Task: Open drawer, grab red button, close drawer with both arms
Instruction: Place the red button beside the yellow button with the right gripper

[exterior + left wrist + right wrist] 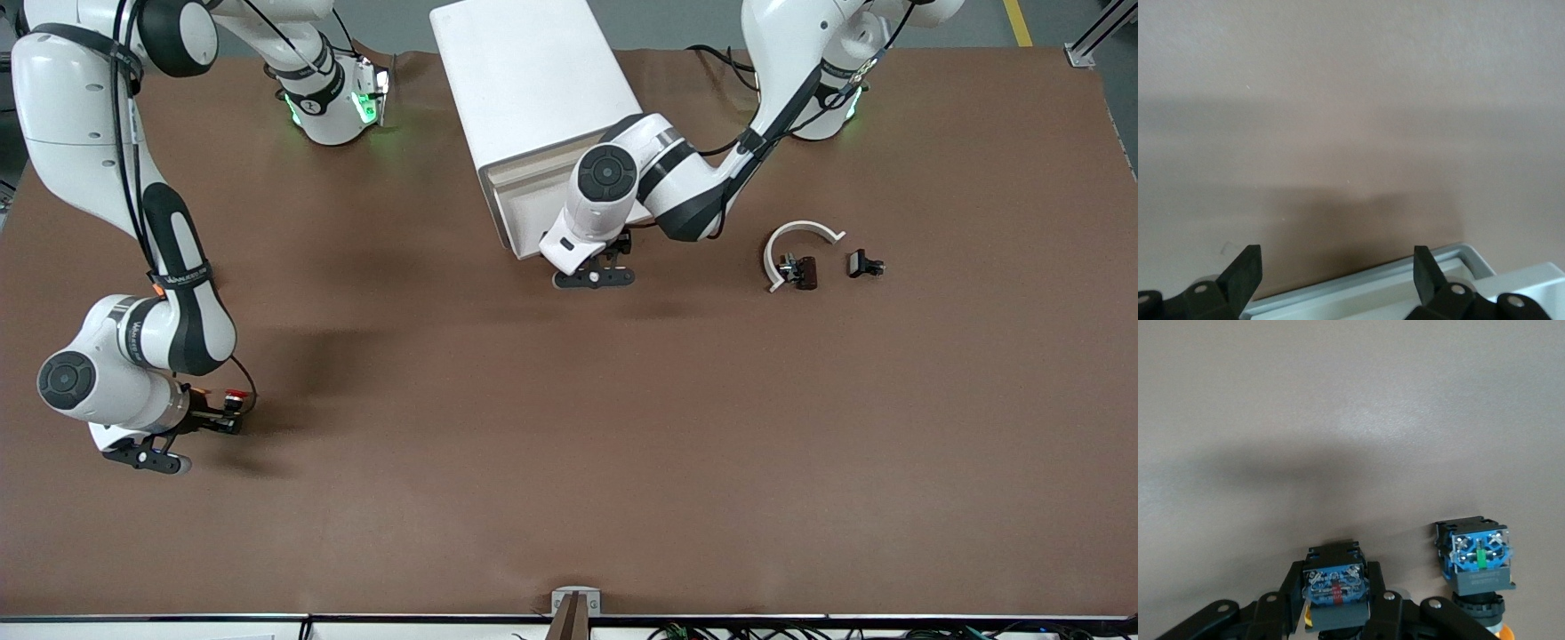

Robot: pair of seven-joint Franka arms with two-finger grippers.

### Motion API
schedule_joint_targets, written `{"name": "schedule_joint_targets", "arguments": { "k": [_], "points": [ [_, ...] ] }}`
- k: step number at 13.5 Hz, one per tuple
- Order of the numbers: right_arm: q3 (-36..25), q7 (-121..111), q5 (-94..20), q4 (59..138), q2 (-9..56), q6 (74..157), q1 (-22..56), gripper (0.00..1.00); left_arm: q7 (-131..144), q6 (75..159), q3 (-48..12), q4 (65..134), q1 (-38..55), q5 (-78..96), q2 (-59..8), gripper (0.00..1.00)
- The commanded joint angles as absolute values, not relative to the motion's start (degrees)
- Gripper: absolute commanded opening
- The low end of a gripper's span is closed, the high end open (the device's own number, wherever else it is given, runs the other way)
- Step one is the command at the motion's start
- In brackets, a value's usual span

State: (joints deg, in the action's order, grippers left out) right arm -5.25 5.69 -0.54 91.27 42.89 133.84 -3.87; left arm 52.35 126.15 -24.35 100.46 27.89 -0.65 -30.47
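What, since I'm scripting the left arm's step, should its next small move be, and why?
Probably push the shallow white drawer shut into the white boxy cabinet: the left gripper hangs with jaws open at its pulled-out rim, and the right gripper clamps a blue-based push button.

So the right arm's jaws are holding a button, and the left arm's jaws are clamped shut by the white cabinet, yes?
Not quite. The left wrist view shows the left gripper with jaws spread open at the white boxy cabinet's drawer. The right gripper does hold a blue-based push button.
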Motion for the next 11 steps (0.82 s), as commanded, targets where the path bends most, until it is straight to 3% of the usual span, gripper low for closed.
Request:
{"name": "schedule_joint_targets", "arguments": {
  "k": [1, 5, 6, 7, 8, 11],
  "points": [
    [-4.0, 5.5, 0.4, 89.2, 44.0, 133.1, -5.3, 0.00, 53.0, 126.9, -26.1, 102.1, 27.7, -0.7, -28.9, 1.00],
    [-4.0, 6.2, 0.3, 89.2, 44.1, 133.1, -5.3, 0.00, 52.8, 126.8, -27.7, 101.8, 27.4, 4.5, -28.7, 1.00],
    [-4.0, 6.2, 0.4, 89.2, 44.1, 133.1, -5.2, 0.07, 52.6, 126.8, -27.7, 101.8, 27.2, 5.8, -28.7, 1.00],
    [-4.0, 6.2, 0.4, 89.2, 44.2, 133.1, -5.3, 0.66, 52.6, 126.8, -27.6, 101.3, 26.9, 6.5, -28.9, 1.00],
    [-4.0, 6.2, 0.3, 89.2, 44.3, 133.2, -5.2, 1.00, 52.4, 126.8, -27.4, 100.9, 26.9, 7.4, -29.0, 1.00],
    [-4.0, 6.1, 0.3, 88.3, 44.0, 132.5, -5.2, 1.00, 52.6, 126.7, -27.2, 101.2, 26.1, 8.3, -30.4, 1.00]
  ]
}}
